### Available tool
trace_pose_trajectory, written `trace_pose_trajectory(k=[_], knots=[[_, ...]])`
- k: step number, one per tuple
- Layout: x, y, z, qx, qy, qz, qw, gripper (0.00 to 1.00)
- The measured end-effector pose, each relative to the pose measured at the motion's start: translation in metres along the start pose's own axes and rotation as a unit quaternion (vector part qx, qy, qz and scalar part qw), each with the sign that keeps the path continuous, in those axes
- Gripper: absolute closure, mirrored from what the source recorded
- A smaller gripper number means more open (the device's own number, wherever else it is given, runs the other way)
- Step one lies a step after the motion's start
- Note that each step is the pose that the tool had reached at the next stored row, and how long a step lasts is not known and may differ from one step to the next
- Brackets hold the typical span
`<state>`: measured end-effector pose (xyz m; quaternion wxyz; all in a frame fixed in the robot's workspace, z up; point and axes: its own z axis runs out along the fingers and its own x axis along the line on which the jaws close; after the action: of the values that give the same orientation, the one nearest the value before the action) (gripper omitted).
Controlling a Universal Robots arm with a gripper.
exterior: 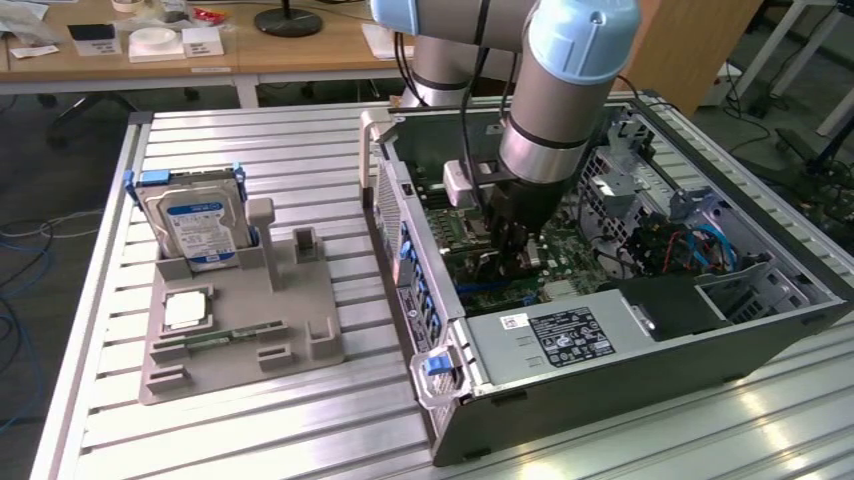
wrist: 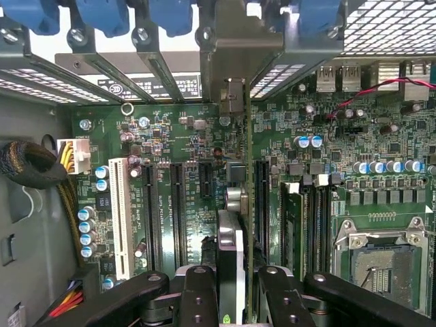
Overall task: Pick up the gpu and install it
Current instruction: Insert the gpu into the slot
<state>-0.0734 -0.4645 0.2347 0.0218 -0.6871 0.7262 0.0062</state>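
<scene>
**Card held edge-on over the motherboard slots**

Exterior view: the single grey-and-blue robot arm reaches down into the open black computer case (exterior: 747,330), which lies on its side on the ribbed aluminium counter (exterior: 267,420). Its end effector (exterior: 514,235) sits low inside the case, just above the green motherboard (exterior: 467,235). What it carries is hard to make out here. Beside the case, toward the exterior view's left, a grey moulded parts tray (exterior: 240,350) holds one silver hard drive with a blue-white label (exterior: 198,225), standing upright, and one narrow green memory stick (exterior: 240,335), standing on its long edge.

Wrist view: the end effector (wrist: 231,286) is clamped on the gpu (wrist: 230,252), a thin circuit card seen edge-on between the two black fingers (wrist: 197,293). The card hangs directly beneath the end effector, its long axis running parallel to the black expansion slots (wrist: 178,211) on the motherboard. It appears to lie over the board just beside those slots, toward the memory sockets; whether its edge already touches a slot cannot be told. One white slot (wrist: 120,218) stands beside the black slots. Several blue bracket latches (wrist: 102,13) line the case's rear wall.
</scene>
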Motion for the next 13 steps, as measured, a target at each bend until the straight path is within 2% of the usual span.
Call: trace_pose_trajectory(k=[13], knots=[[0.0, 0.0005, 0.0024, -0.0004, 0.0001, 0.0, 1.0, 0.72]])
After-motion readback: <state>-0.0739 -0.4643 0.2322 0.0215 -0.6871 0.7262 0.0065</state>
